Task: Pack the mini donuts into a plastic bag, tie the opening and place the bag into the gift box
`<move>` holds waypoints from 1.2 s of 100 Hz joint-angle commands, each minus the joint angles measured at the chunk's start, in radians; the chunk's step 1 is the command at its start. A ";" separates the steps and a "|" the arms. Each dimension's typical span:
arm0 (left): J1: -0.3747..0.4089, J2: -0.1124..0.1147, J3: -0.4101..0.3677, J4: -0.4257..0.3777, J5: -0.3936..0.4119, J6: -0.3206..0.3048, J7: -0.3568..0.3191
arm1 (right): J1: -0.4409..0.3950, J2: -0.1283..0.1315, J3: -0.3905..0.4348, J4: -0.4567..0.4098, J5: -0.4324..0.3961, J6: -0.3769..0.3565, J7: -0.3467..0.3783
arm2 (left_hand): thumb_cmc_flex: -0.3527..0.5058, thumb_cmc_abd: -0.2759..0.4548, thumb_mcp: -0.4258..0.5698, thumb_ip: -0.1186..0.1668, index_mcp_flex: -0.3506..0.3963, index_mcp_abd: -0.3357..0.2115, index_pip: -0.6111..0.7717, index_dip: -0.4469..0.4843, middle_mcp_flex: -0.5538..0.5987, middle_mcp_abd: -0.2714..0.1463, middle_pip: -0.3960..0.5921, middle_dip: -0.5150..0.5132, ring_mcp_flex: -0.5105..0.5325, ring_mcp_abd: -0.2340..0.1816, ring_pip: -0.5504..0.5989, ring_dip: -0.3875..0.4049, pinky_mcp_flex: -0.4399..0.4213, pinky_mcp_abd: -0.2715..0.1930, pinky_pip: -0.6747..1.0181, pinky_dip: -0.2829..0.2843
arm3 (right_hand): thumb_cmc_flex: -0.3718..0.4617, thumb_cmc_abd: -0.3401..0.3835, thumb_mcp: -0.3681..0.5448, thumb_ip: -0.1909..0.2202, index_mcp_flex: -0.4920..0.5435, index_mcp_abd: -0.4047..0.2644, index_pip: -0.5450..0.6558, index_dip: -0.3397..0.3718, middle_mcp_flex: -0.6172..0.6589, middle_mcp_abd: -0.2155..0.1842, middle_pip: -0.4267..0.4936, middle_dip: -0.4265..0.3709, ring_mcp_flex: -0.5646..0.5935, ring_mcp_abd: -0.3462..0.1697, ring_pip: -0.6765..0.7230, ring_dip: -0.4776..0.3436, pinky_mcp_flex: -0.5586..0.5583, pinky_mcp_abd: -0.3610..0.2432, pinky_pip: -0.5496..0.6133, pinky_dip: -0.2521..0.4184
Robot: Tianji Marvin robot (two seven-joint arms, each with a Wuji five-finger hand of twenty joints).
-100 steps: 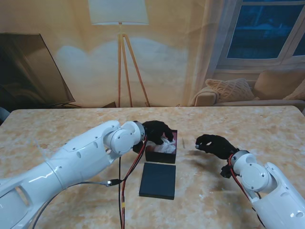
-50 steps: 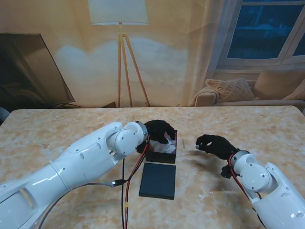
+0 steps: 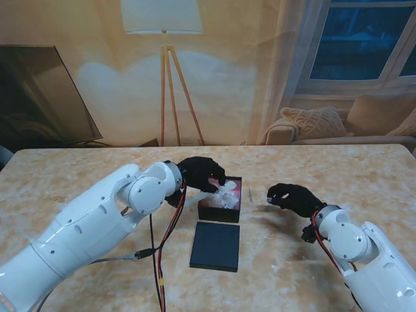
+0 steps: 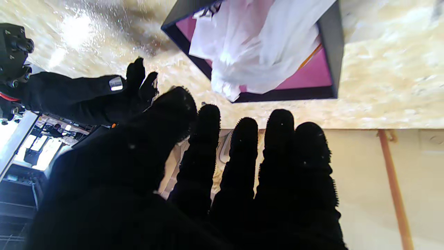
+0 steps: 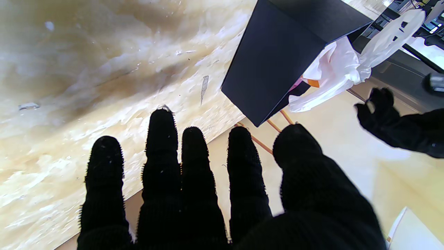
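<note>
The black gift box [image 3: 209, 211] with a pink lining stands at the table's middle. The white plastic bag [image 3: 226, 194] lies inside it, its crumpled top rising above the rim. My left hand [image 3: 198, 174] hovers at the box's left far corner, fingers spread and apart from the bag. In the left wrist view the bag [image 4: 256, 45] fills the box [image 4: 329, 45] beyond my bare fingers [image 4: 281, 139]. My right hand [image 3: 294, 197] hovers open to the right of the box, holding nothing. The right wrist view shows the box wall [image 5: 277, 59] and the bag [image 5: 333, 69]. No donuts are visible.
The flat black box lid [image 3: 216, 245] lies on the table, nearer to me than the box. Red and black cables [image 3: 168, 227] hang from my left arm beside the lid. A thin sliver [image 3: 250, 194] lies between the box and my right hand.
My left hand has drawn back from over the box toward the left, off the bag, which stays in the box. The right hand has not moved.
</note>
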 commanded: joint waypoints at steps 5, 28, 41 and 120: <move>0.033 0.023 -0.027 -0.010 0.020 -0.011 -0.005 | -0.013 -0.005 0.001 -0.003 -0.003 -0.004 0.009 | 0.052 -0.038 -0.057 -0.044 0.011 -0.032 0.086 0.051 0.040 -0.027 0.042 0.052 0.060 -0.001 0.063 0.064 0.025 -0.024 0.062 0.052 | -0.001 -0.013 0.004 -0.018 0.005 -0.026 0.006 -0.008 0.019 -0.024 0.011 0.017 0.015 -0.021 0.018 0.034 0.004 0.007 0.024 0.005; 0.073 0.039 -0.075 -0.032 0.023 -0.041 -0.043 | -0.014 -0.005 0.002 -0.004 -0.004 -0.003 0.008 | 0.107 -0.007 -0.214 -0.032 0.027 -0.085 0.285 0.042 0.105 -0.044 0.071 0.096 0.105 0.005 0.081 0.103 0.042 -0.010 0.086 0.086 | 0.000 -0.013 0.003 -0.019 0.006 -0.028 0.010 -0.009 0.020 -0.024 0.011 0.018 0.016 -0.021 0.019 0.034 0.001 0.005 0.023 0.004; 0.056 0.042 -0.059 -0.017 -0.025 -0.038 -0.077 | -0.012 -0.005 0.001 -0.002 -0.002 -0.002 0.010 | 0.118 0.011 -0.255 -0.022 0.063 -0.100 0.294 -0.024 0.125 -0.047 0.053 0.081 0.109 0.019 0.048 0.084 0.036 0.009 0.070 0.086 | 0.001 -0.013 0.003 -0.019 0.005 -0.027 0.011 -0.010 0.020 -0.025 0.011 0.018 0.016 -0.021 0.019 0.034 0.002 0.005 0.023 0.004; -0.064 -0.008 0.093 0.066 -0.197 0.047 -0.064 | -0.014 -0.006 0.003 -0.003 -0.004 -0.002 0.006 | 0.138 0.033 -0.131 -0.022 0.134 0.037 -0.079 -0.122 0.084 -0.025 -0.067 -0.094 0.068 0.021 -0.102 -0.101 0.071 -0.009 -0.072 -0.067 | -0.002 0.001 -0.003 -0.012 0.022 -0.001 -0.010 -0.020 0.019 -0.025 0.011 0.017 0.017 -0.019 0.020 0.034 0.002 0.005 0.023 0.003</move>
